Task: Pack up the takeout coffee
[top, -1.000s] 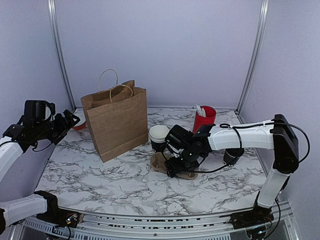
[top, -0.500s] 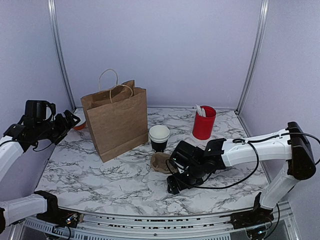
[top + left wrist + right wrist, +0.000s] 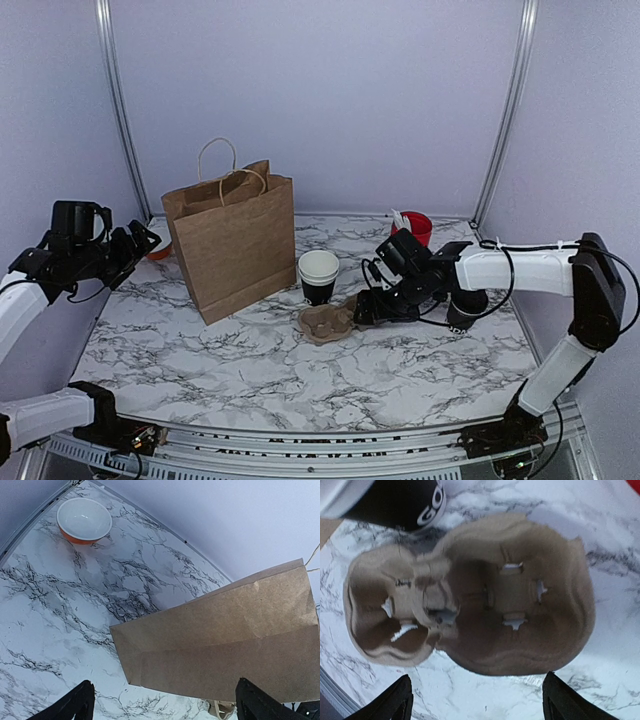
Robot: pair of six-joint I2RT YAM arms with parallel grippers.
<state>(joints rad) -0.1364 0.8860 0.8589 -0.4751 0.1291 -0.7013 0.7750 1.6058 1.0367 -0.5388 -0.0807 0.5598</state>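
Near the table's middle the right gripper (image 3: 476, 676) hangs spread wide over a pulp cup carrier (image 3: 470, 615), with the black takeout cup (image 3: 318, 276) upright just behind it. By the left edge the left gripper (image 3: 164, 681), also wide and empty, faces the brown paper bag (image 3: 235, 245); a red cup (image 3: 412, 232) stands near the far right corner, an orange bowl (image 3: 84, 521) in the far left.

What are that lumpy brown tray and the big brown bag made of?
The tray looks like moulded paper pulp: matte and fibrous, with soft rounded wells and small punched slits. The bag looks like kraft paper: flat matte brown with crisp fold creases. What its thin looped handles are made of is unclear.
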